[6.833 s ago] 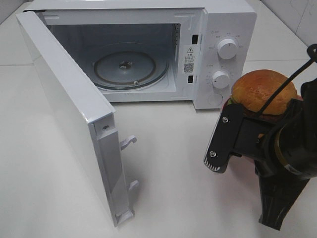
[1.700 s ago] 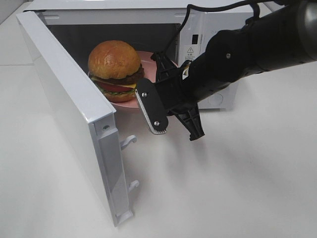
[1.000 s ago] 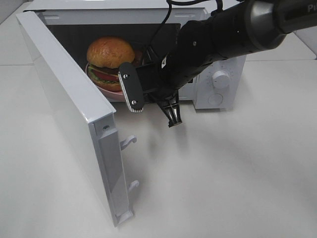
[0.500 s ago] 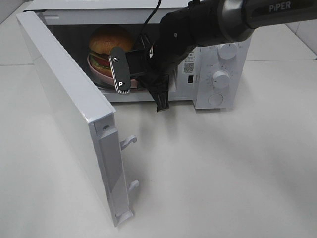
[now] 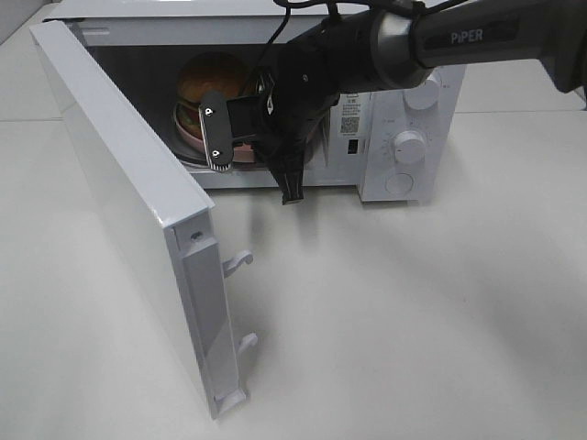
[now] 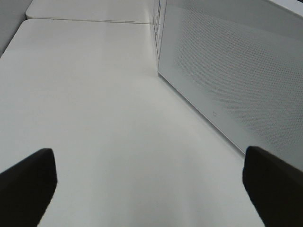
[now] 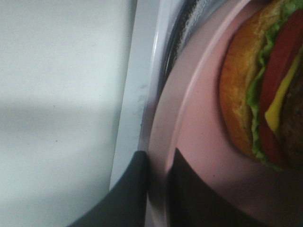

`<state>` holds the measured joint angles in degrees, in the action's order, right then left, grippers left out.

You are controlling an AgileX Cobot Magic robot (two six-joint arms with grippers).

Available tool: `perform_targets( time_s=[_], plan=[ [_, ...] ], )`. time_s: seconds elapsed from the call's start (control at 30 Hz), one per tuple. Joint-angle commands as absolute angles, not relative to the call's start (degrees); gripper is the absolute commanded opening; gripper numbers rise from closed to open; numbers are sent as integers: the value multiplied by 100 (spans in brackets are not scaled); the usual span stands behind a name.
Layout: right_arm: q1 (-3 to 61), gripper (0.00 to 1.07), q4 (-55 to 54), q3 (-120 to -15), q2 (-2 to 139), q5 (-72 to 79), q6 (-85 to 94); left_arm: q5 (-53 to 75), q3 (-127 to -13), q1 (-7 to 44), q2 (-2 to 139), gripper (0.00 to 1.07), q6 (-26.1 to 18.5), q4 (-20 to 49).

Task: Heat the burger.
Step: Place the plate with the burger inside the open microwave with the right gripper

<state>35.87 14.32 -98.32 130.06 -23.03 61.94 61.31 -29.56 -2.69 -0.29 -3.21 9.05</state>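
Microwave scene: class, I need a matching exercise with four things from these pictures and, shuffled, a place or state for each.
Things:
1. burger
2. microwave door
3. right gripper
4. left gripper

Places or states:
A. open, holding nothing
B. shut on the rim of the pink plate
C. swung wide open
D. on the pink plate, inside the microwave

Pairs: 1-D, 2-C, 3-B, 4-A
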Motion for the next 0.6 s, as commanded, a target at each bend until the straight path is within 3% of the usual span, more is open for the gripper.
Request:
perform_targets(
  time_s=[0.03,0.3,0.43,0.47,0.5,0.57,0.6],
  plan=[
    [3570,3,1541,-9935,12955,-2086,6062,6131,-2951,-223,-115,100,-315,917],
    [3570,8,1541,-9935,12955,-2137,6062,6131,-2951,-223,-115,100,-315,917],
    [3570,21,1536,-9935,12955,-2154,6062,6131,-2951,-223,-115,100,-315,917],
    [3570,29,1536,-9935,12955,-2160,6056,6131,-2951,-223,-115,100,-315,917],
    [3570,29,1536,-9935,12955,-2160,6056,6131,-2951,-223,-115,100,-315,917],
    [3570,40,1518,-9935,12949,-2172,6039,6131,-2951,-223,-115,100,-315,917],
    [3570,40,1518,-9935,12949,-2172,6039,6131,-2951,-223,-115,100,-315,917]
  ],
)
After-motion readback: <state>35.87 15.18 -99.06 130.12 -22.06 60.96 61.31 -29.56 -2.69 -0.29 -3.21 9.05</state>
